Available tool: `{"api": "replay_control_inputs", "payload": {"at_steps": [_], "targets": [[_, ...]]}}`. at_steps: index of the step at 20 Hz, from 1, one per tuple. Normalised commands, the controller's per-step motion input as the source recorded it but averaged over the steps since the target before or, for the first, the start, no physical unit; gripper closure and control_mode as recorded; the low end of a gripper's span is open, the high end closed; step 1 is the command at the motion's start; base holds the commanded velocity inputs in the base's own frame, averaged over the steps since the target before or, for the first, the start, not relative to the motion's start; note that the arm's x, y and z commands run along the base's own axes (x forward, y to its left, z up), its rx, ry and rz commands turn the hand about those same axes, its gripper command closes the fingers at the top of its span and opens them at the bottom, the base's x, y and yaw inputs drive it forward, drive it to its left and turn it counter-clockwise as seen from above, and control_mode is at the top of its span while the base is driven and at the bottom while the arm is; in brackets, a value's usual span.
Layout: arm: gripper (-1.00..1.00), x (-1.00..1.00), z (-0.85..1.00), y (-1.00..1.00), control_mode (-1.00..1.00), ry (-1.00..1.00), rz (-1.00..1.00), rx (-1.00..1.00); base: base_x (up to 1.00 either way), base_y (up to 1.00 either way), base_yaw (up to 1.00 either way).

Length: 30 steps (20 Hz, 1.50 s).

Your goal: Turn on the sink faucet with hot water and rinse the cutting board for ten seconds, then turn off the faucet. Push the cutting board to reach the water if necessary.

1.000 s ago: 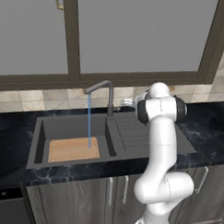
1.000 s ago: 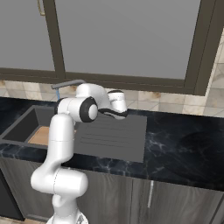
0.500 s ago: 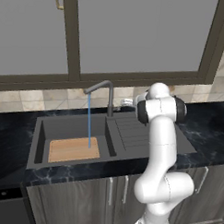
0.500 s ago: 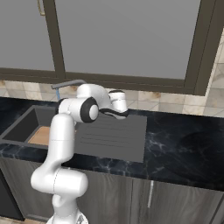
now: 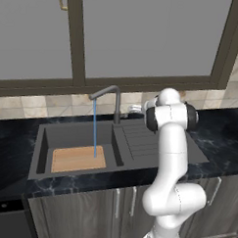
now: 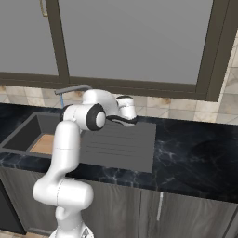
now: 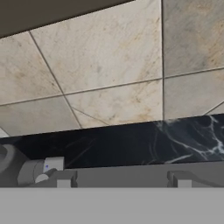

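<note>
The dark sink faucet (image 5: 115, 105) stands behind the sink (image 5: 40, 149), its spout reaching left over the basin. A thin blue stream of water (image 5: 95, 129) falls from the spout onto the tan cutting board (image 5: 78, 159), which lies flat on the basin floor. My gripper (image 5: 134, 109) hovers just right of the faucet post, above the counter's back edge, and faces the tiled wall. In the hand view the gripper (image 7: 121, 180) is open with nothing between its fingertips (image 7: 64, 180). The faucet's base and small lever (image 7: 38, 169) sit just left of the left tip.
The ribbed drainboard (image 5: 142, 141) lies right of the basin, under my arm. Black marbled countertop (image 6: 195, 153) runs to both sides. A tiled backsplash (image 7: 113, 87) and the window frame (image 5: 122, 84) close off the back.
The hand has shifted slightly sideways by the faucet base. The water runs onto the board as before, and the board has not moved.
</note>
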Motion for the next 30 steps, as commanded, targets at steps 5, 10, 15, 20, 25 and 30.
{"api": "replay_control_inputs", "payload": {"at_steps": [5, 10, 15, 20, 25, 30], "targets": [[-1.00, 0.00, -0.03, 0.32, -1.00, 0.00, 0.02, 0.00, 0.00, 0.00, 0.00], [-1.00, 0.00, -0.02, 0.37, -1.00, 0.01, 0.01, 0.00, 0.00, 0.00, 0.00], [-1.00, 0.00, -0.04, 0.39, -1.00, 0.03, 0.00, 0.00, 0.00, 0.00, 0.00], [-1.00, 0.00, -0.03, 0.41, -1.00, 0.03, 0.00, 0.00, 0.00, 0.00, 0.00], [-1.00, 0.00, -0.04, 0.43, -1.00, 0.02, 0.00, 0.00, 0.00, 0.00, 0.00], [-1.00, 0.00, -0.01, 0.40, -1.00, 0.01, 0.00, 0.00, 0.00, 0.00, 0.00]]}}
